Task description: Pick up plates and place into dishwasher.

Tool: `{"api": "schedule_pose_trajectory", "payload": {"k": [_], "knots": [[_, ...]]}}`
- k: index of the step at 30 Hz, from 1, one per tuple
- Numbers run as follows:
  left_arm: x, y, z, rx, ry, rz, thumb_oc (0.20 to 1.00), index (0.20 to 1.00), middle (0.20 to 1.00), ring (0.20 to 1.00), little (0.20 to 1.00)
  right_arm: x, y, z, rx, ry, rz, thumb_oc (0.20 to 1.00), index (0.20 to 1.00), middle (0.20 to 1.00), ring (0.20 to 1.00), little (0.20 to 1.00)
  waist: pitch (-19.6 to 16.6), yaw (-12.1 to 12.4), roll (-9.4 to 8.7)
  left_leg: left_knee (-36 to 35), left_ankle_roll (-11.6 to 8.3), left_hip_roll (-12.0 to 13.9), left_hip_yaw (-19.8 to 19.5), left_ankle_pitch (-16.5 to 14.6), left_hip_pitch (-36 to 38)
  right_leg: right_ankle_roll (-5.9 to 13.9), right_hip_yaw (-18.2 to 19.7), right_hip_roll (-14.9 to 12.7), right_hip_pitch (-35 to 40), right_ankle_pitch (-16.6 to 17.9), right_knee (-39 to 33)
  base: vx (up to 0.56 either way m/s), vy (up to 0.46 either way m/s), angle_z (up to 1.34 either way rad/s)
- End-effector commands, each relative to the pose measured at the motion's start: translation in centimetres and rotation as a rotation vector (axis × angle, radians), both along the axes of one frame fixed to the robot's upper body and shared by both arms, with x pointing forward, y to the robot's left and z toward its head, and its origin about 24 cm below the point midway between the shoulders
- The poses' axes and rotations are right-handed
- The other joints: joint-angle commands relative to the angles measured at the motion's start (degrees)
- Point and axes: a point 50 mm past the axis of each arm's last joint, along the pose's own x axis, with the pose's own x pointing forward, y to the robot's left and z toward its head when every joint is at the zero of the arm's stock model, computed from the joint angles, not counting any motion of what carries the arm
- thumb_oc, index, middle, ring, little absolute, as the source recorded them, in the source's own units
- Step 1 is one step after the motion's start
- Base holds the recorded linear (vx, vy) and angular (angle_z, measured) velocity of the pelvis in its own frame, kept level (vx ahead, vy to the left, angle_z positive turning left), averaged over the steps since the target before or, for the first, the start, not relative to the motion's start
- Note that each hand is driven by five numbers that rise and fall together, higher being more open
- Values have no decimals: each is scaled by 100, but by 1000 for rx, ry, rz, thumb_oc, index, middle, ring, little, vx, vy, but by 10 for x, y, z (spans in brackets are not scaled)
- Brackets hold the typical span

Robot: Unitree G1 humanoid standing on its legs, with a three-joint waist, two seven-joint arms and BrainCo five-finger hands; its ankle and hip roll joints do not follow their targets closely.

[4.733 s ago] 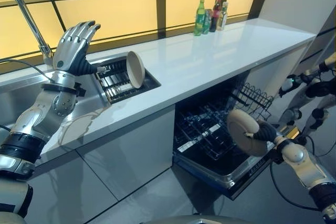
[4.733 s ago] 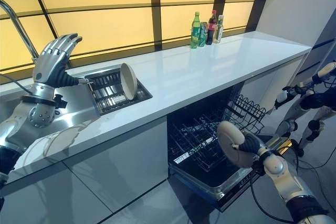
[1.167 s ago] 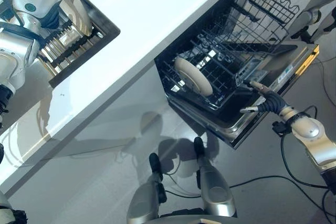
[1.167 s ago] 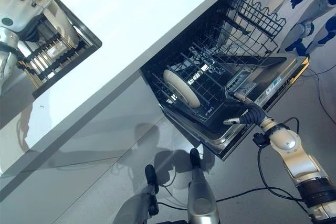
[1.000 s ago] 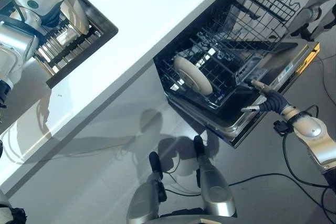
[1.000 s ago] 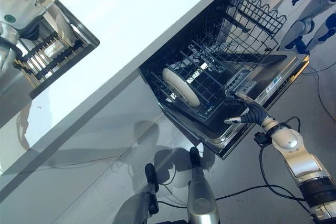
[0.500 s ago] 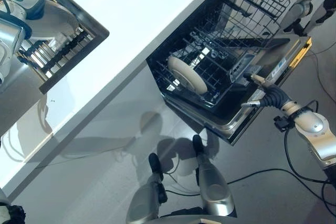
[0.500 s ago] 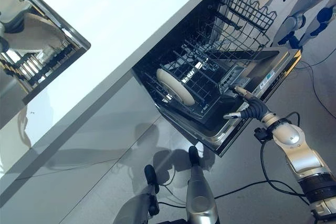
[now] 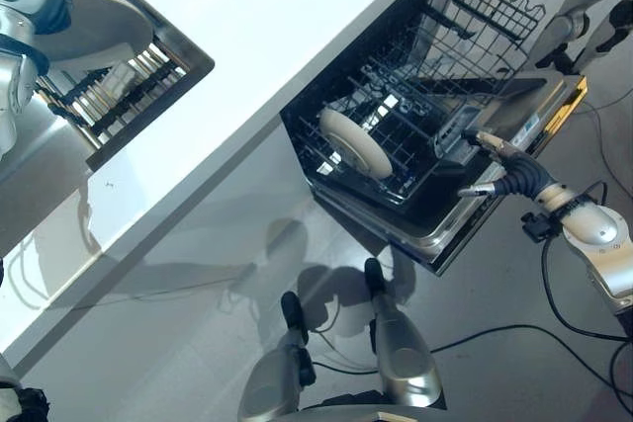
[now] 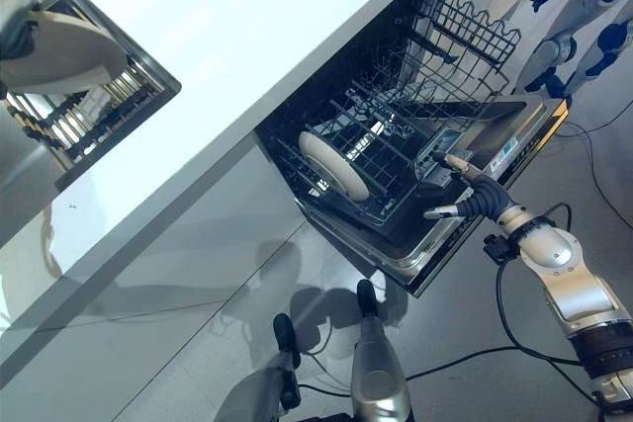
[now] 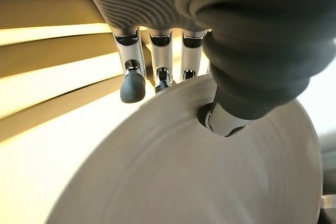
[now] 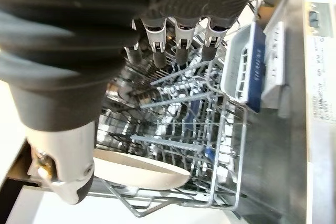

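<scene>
Since half a second ago, we see the plate in our left hand (image 9: 28, 9) lifted higher out of the drying rack (image 9: 127, 96) set into the counter, and our right hand (image 9: 506, 173) has stayed by the open dishwasher door with little change. Back at the start of the recording that right hand was carrying a plate; now it holds none.

We grip the lifted plate (image 9: 102, 32) at the far left of the head views: our left wrist view shows the fingers (image 11: 132, 85) curled over its far rim and the thumb (image 11: 226, 121) pressed onto its near face, so the plate is pinched between them. It tilts, its lower edge just above the rack's metal bars.

The placed plate (image 10: 332, 166) stands on edge in the lower basket (image 10: 391, 160) of the dishwasher (image 9: 514, 121), leaning slightly among the wire prongs near the basket's front left corner. Our right wrist view shows the same plate (image 12: 142, 174) low in the basket, apart from our fingers (image 12: 181, 45).

Our right hand hovers above the lowered door, just beside the basket's near edge, with fingers extended and spread loosely, thumb held apart, touching nothing.

The white countertop (image 9: 267, 27) runs between the rack and the dishwasher.
</scene>
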Motion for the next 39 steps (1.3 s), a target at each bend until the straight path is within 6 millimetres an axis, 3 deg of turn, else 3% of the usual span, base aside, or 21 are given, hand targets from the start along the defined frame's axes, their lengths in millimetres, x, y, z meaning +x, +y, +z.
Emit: {"api": "schedule_pose_trajectory", "payload": {"k": [1, 5, 11, 17, 30, 39], "knots": [[-12, -1, 9, -201, -235, -158, 200, 200, 200, 200, 200, -14, 8, 38, 37, -237, 85, 1000, 1000, 1000, 1000, 1000, -596, 142, 29, 42, 292, -607, 379, -687, -126, 354, -187, 199, -211, -854, 448, 24, -126, 5], [-7, -14, -16, -357, -241, -319, 200, 200, 200, 200, 200, -16, 22, 36, 91, -266, 137, 1000, 1000, 1000, 1000, 1000, -843, 222, 62, 47, 294, -591, 303, -743, 45, 331, -252, 210, 11, -942, 440, 38, -108, 12], [3, -55, -51, -585, -183, -583, 200, 200, 200, 200, 200, -8, 53, 33, 124, -310, 199, 1000, 1000, 1000, 1000, 1000, -1292, 507, 63, 73, 313, -584, 133, -825, 375, 267, -431, 212, 502, -1080, 389, 54, -144, 6], [12, -96, -73, -683, -110, -774, 200, 200, 200, 200, 200, 6, 89, 41, 235, -346, 255, 1000, 1000, 1000, 1000, 1000, -1651, 754, 25, 89, 313, -568, 12, -892, 644, 219, -561, 243, 883, -1176, 341, 40, -141, 12], [7, -180, -88, -772, -31, -1140, 200, 200, 200, 200, 200, 38, 144, 32, 584, -162, 324, 1000, 1000, 1000, 1000, 1000, -2099, 1186, -142, 95, 314, -525, -166, -961, 970, 122, -798, 299, 1387, -1277, 252, 6, -106, 10], [2, -204, -95, -815, 9, -1228, 200, 200, 200, 200, 200, 50, 157, 28, 709, -95, 293, 1000, 1000, 1000, 1000, 1000, -2186, 1308, -199, 79, 329, -512, -257, -998, 1078, 72, -848, 334, 1557, -1280, 149, 12, -46, 4]]}}
